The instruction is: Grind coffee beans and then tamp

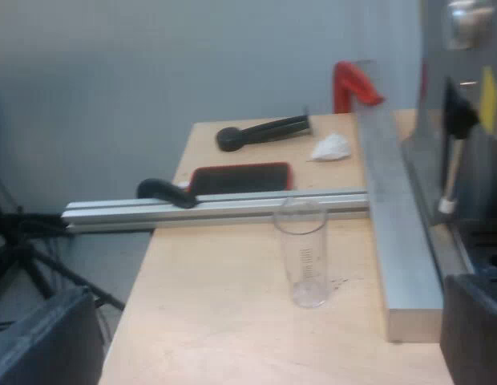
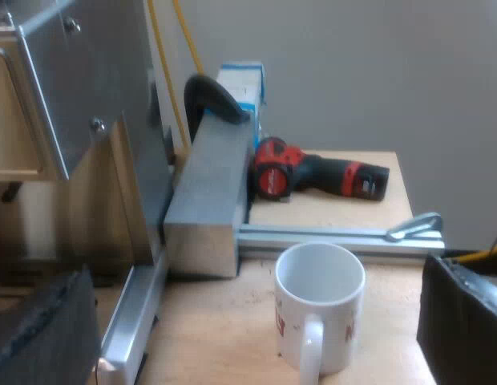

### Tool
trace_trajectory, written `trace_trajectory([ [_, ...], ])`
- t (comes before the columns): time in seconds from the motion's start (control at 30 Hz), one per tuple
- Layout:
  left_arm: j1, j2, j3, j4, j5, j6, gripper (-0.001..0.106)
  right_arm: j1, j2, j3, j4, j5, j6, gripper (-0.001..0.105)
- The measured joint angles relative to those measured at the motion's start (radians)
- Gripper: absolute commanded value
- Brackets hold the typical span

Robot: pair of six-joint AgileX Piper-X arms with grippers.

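A clear measuring glass (image 1: 305, 253) stands upright on the wooden table (image 1: 232, 321), just ahead of my left gripper (image 1: 260, 341), which is open with nothing between its fingers (image 1: 44, 337). The espresso machine's steel side (image 1: 461, 96) rises beyond the grey metal beam beside that glass. A white mug (image 2: 321, 309) with red print stands handle toward me, directly before my right gripper (image 2: 256, 329). That gripper is open and empty, one finger (image 2: 461, 321) close to the mug. The machine's metal body (image 2: 80, 96) stands near the other finger.
An aluminium rail (image 1: 216, 208) crosses the table behind the glass and meets a grey metal beam (image 1: 397, 224). Beyond lie a black-and-red tool (image 1: 232, 178), a black handle (image 1: 260, 132), crumpled white paper (image 1: 331, 147) and a red clamp (image 1: 353, 84). A red-and-black drill (image 2: 321, 178) lies behind the mug.
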Motion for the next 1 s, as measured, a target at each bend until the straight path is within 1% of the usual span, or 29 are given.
trace_trajectory([
  [0.13, 0.000, 0.000, 0.042, -0.026, -0.005, 0.000, 0.087, 0.000, 0.000, 0.041, -0.025, -0.003, 0.002, 0.082],
  [0.17, 0.000, 0.000, 0.081, -0.051, -0.005, 0.000, 0.087, 0.000, 0.000, 0.056, -0.032, -0.003, 0.002, 0.082],
  [0.23, 0.000, 0.002, 0.114, -0.079, -0.005, 0.000, 0.087, 0.000, 0.000, 0.085, -0.033, -0.003, 0.002, 0.082],
  [0.3, 0.000, 0.002, 0.166, -0.130, -0.005, 0.000, 0.087, 0.000, 0.000, 0.125, -0.033, -0.003, 0.002, 0.082],
  [0.43, 0.000, 0.002, 0.228, -0.180, -0.005, 0.000, 0.087, 0.000, 0.000, 0.183, -0.032, -0.003, 0.002, 0.082],
  [0.53, 0.000, 0.002, 0.265, -0.210, 0.032, 0.000, 0.087, 0.000, 0.000, 0.196, -0.030, -0.003, 0.002, 0.082],
  [0.57, 0.000, 0.002, 0.281, -0.217, 0.051, 0.000, 0.087, 0.000, 0.000, 0.216, -0.031, -0.003, 0.002, 0.082],
  [0.67, 0.000, 0.002, 0.316, -0.218, 0.078, 0.000, 0.087, 0.000, 0.000, 0.260, -0.034, -0.003, 0.002, 0.082],
  [0.77, 0.000, 0.002, 0.340, -0.218, 0.086, 0.000, 0.087, 0.000, 0.000, 0.303, -0.028, -0.003, 0.002, 0.082],
  [0.87, 0.000, 0.002, 0.352, -0.216, 0.092, 0.000, 0.087, 0.000, 0.000, 0.338, -0.028, -0.003, 0.002, 0.082],
  [1.0, 0.000, 0.002, 0.354, -0.203, 0.092, 0.000, 0.087, 0.000, 0.000, 0.363, -0.025, -0.003, 0.002, 0.082],
])
